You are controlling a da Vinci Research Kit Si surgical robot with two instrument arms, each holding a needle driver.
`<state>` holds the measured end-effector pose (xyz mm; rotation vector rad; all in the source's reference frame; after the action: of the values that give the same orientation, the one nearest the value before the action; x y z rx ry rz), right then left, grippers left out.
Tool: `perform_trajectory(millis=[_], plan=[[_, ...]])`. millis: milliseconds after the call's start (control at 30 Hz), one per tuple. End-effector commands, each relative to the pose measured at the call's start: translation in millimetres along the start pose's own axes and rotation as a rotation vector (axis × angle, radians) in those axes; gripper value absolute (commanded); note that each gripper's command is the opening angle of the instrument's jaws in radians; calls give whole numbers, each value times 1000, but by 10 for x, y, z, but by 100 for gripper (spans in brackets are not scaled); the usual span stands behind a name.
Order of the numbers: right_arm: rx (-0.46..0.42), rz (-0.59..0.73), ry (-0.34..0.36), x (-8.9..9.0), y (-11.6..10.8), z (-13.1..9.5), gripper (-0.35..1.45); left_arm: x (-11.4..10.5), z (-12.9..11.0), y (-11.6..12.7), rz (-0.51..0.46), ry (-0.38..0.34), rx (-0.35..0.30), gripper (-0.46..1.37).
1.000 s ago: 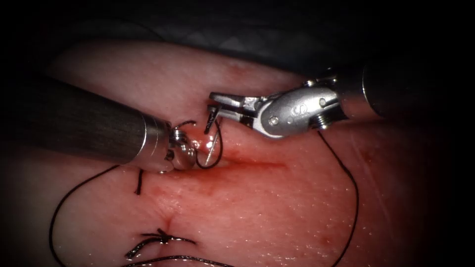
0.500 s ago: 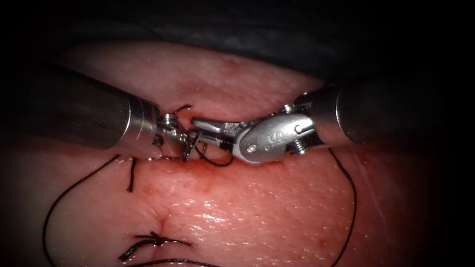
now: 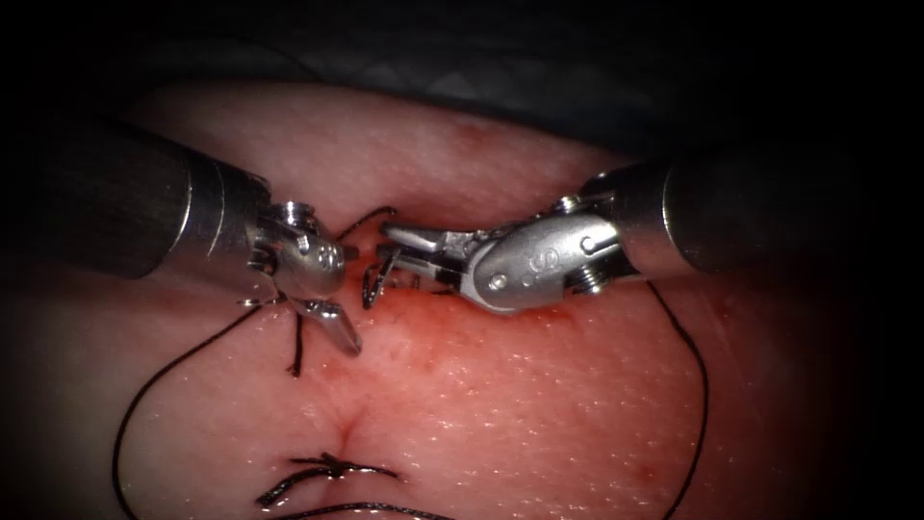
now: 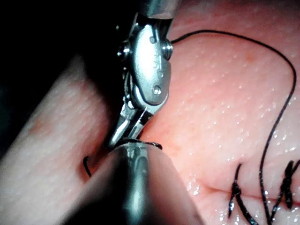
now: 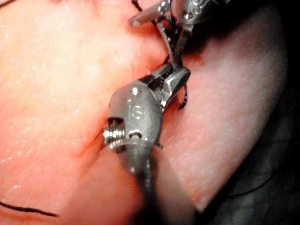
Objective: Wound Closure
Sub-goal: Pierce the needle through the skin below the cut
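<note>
The right claw [image 3: 393,252] is partly open at the cut; the left claw [image 3: 332,323], released, sits just left of it.

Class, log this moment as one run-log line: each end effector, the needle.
left end effector: open, holds nothing | right end effector: partly open | needle: at the cut, in tissue unclear
</note>
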<state>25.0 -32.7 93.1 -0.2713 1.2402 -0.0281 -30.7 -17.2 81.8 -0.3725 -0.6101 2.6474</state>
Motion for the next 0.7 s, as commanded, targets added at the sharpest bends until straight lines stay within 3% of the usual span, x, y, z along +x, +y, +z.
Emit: perform_trajectory(millis=[33, 333, 533, 700], plan=[[-6, 2, -1, 0, 0, 0, -35, -2, -1, 0, 4, 1, -3, 77], [-14, 27, 1, -2, 4, 0, -35, -9, -16, 6, 7, 30, 28, 45], [-62, 109, 2, -4, 18, -1, -35, -6, -17, 28, -21, 100, 40, -10], [-95, 233, -10, -8, 27, 2, -35, -3, -18, 53, -52, 167, 51, -33]])
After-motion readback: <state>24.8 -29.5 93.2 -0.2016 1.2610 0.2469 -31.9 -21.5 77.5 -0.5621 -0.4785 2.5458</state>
